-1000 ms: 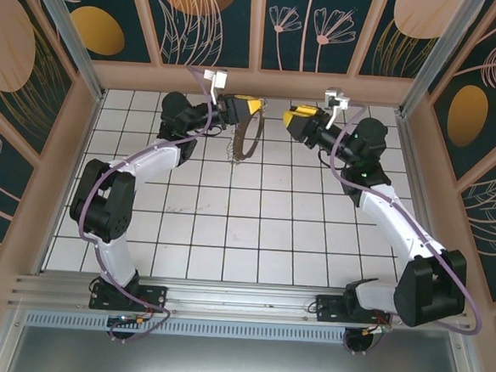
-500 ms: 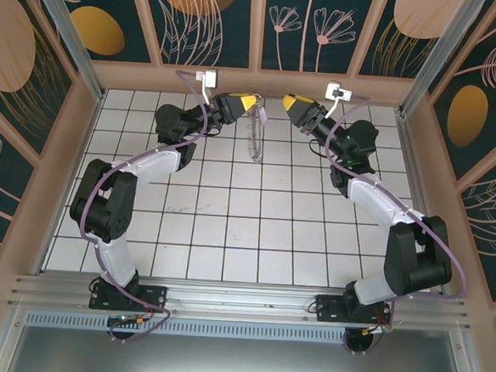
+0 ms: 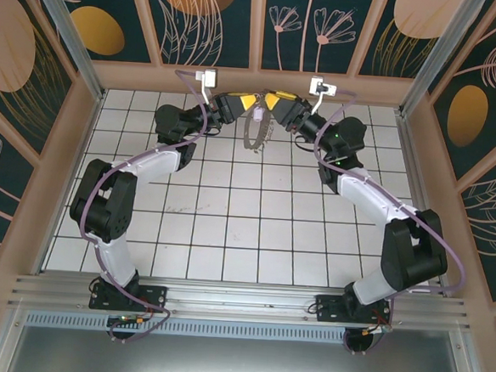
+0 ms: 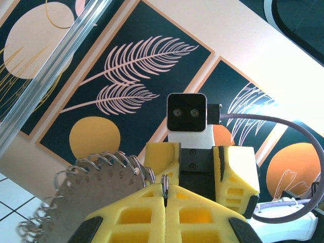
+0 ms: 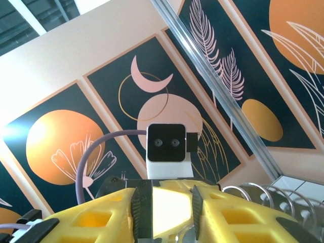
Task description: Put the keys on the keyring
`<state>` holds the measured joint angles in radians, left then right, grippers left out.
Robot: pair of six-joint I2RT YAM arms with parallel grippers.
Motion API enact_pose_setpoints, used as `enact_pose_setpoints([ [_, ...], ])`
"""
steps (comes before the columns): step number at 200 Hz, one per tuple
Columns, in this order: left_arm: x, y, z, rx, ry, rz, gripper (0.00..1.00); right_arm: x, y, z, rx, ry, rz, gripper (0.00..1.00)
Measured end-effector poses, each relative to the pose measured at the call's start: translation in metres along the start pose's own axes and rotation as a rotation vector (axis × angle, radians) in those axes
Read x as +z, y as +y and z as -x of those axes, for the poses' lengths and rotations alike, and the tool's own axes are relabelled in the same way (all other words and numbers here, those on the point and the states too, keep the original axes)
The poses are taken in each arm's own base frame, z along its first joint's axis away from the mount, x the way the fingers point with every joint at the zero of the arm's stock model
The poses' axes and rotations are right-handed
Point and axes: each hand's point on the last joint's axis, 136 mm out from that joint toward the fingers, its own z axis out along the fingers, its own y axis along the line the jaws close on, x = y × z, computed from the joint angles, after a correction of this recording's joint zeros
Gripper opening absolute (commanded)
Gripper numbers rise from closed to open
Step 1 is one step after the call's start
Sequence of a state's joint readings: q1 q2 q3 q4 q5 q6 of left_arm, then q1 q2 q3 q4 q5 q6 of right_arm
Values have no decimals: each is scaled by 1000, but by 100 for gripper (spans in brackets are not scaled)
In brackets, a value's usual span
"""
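Observation:
High over the far tiles, my left gripper [image 3: 247, 105] is shut on one small metal ring of the keyring [image 3: 253, 134], which hangs below it. In the left wrist view the yellow fingers [image 4: 136, 212] pinch that ring, and the keyring's grey numbered plate [image 4: 91, 195] with its many rings spreads to the left. My right gripper [image 3: 276, 103] faces it almost tip to tip, its pads [image 5: 197, 205] apart. A silvery piece [image 5: 188, 234] shows low in that gap; I cannot tell if it is touched. A small pale lilac spot [image 3: 259, 114], perhaps the key, sits between the two grippers.
The patterned back wall [image 3: 259, 33] stands just behind both grippers. White tiled floor [image 3: 228, 227] lies beneath them. A metal corner post [image 5: 223, 96] runs to the right of the right gripper. Purple cables [image 3: 191, 84] arch over each wrist.
The right gripper has swung left and up toward the left gripper until the tips nearly meet, its jaws narrowing. The left gripper has risen slightly with the keyring, still shut.

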<state>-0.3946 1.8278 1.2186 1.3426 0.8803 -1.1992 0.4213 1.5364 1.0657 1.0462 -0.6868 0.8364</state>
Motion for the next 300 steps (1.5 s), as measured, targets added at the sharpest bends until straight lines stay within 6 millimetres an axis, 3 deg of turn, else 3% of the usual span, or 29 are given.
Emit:
enact_pose_setpoints([
  [68,-1,0,1,4,-2,-1,0,8,-10,-24,28,54,-8,6],
  [115,-1,0,1,4,-2,-1,0,14,0,-38,39,88,20,7],
  [176,-1,4,-1,-3,-1,5,0,4,-12,-60,49,141,-28,27],
  [201,-1,5,-1,-4,0,5,0,-7,-8,-51,33,132,-48,32],
  [237,-1,6,-2,-6,2,6,0,-24,12,-12,-44,47,-56,35],
  [253,-1,6,-3,-8,1,5,0,-26,16,-3,-60,26,-55,35],
  [300,-1,9,-4,-21,3,8,0,-15,-1,-1,-24,14,-55,41],
])
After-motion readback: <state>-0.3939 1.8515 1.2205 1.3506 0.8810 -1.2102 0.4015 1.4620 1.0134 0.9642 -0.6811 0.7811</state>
